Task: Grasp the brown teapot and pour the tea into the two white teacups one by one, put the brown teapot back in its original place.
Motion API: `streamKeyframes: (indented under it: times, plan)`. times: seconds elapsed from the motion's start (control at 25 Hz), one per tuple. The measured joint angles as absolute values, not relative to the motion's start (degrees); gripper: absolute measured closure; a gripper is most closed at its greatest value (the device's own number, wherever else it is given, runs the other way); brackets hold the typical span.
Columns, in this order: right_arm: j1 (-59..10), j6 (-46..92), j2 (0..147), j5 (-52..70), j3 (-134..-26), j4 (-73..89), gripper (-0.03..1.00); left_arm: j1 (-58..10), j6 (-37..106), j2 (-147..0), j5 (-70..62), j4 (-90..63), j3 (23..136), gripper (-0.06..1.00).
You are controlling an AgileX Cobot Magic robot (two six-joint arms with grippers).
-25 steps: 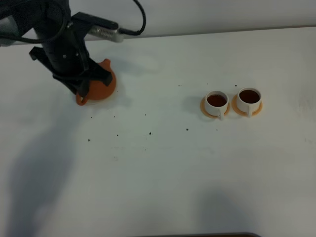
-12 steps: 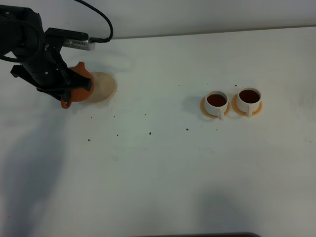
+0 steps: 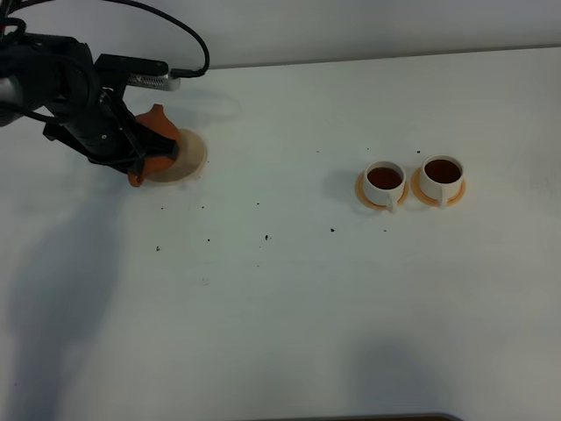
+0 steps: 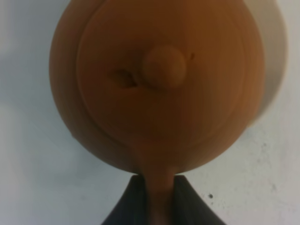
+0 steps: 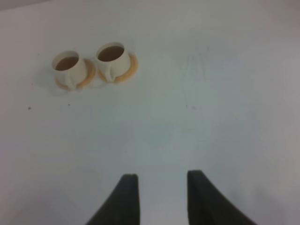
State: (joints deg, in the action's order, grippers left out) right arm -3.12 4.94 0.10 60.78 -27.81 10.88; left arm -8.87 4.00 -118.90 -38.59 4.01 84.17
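Clamped on the teapot's handle, the left pincer (image 4: 157,199) has its two dark fingers pressed against either side of that narrow orange-brown stem, as the left wrist view shows plainly. The brown teapot (image 3: 151,149) sits at the far left of the white tabletop (image 3: 289,298), overlapping the left edge of the beige coaster (image 3: 182,156) rather than centred on it; whether it rests on the surface or is held just above I cannot tell. From the wrist camera the pot's round lid and its small knob (image 4: 164,67) fill the picture, with a pale arc of the coaster (image 4: 274,56) peeking out beside the body. Well apart from it, over on the right half of the tabletop, the two white teacups (image 3: 385,181) and (image 3: 442,176) stand side by side, each on its orange saucer (image 3: 363,192), both holding dark reddish-brown tea (image 3: 384,177). Small dark specks (image 3: 266,236) are scattered across the tabletop between pot and cups. The right pincer (image 5: 159,197) hovers over bare tabletop near the cups, its fingers parted and holding nothing.
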Motion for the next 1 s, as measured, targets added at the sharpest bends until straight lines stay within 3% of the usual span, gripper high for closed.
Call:
streamKeyframes:
  times: [1.0]
  plan:
    - [-3.12, 4.94, 0.10, 60.78, -27.81, 10.88, 0.73, -10.31, 6.41, -119.58, -35.58, 0.00, 84.15, 0.84]
